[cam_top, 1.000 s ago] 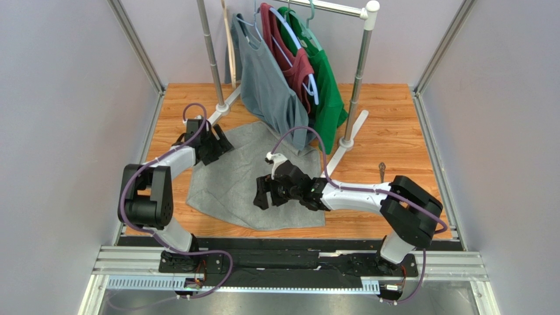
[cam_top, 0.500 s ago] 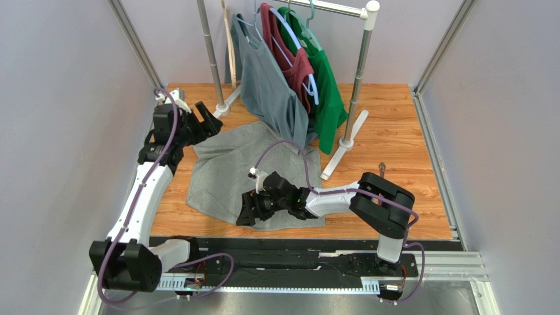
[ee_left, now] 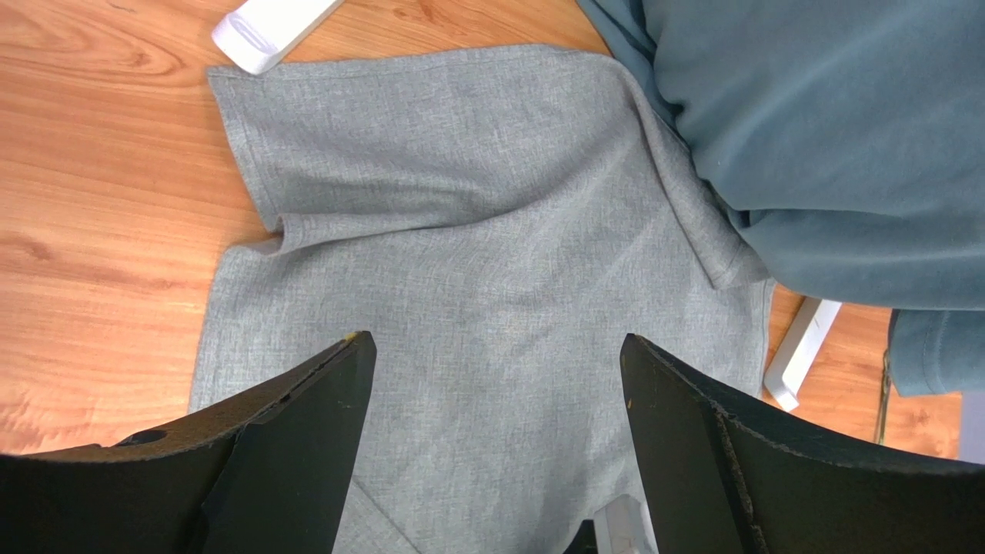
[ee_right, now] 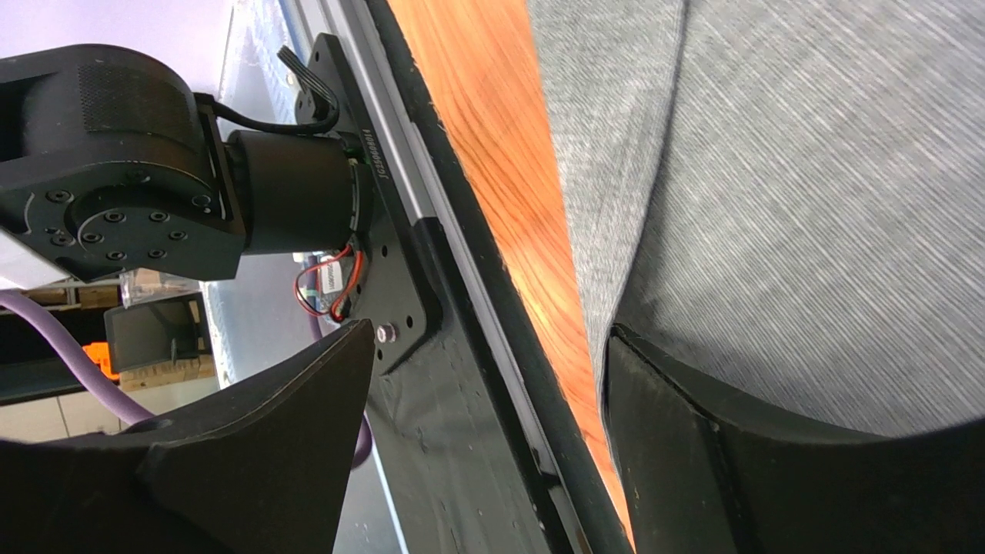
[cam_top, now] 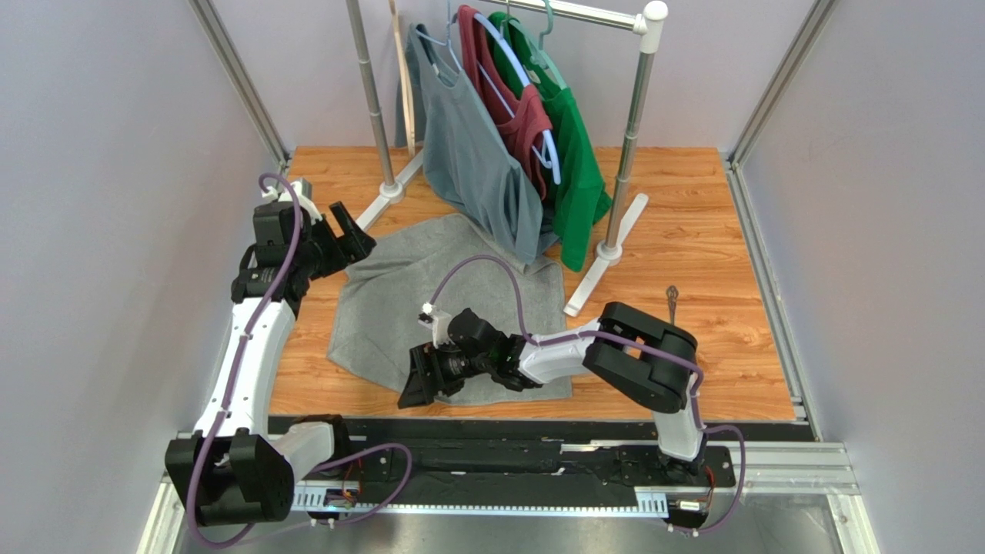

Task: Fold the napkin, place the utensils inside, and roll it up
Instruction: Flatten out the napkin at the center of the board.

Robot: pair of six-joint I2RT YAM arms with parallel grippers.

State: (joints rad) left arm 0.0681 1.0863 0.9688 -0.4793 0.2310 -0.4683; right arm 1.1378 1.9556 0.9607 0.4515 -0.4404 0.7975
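The grey napkin (cam_top: 405, 302) lies spread and wrinkled on the wooden table, its far-left corner flat with a crease beside it. My left gripper (cam_top: 354, 233) hovers open above that far-left corner, empty, with cloth showing between its jaws (ee_left: 497, 346). My right gripper (cam_top: 416, 381) is open at the napkin's near edge (ee_right: 798, 173); one finger (ee_right: 740, 462) is over the cloth, the other over the black base rail, nothing held (ee_right: 486, 341). A fork (cam_top: 671, 302) lies on the table at the right, beside the right arm.
A clothes rack (cam_top: 630, 127) stands at the back with a grey shirt (cam_top: 468, 150), a maroon one (cam_top: 518, 113) and a green one (cam_top: 575, 144); the grey shirt's hem (ee_left: 832, 139) overlaps the napkin's far edge. White rack feet (cam_top: 592, 277) rest on the wood. The left arm's base (ee_right: 116, 150) is close by.
My left arm lifted off the napkin's left side and swung back to the far-left corner. My right gripper slid left and nearer, from mid-napkin to its near edge.
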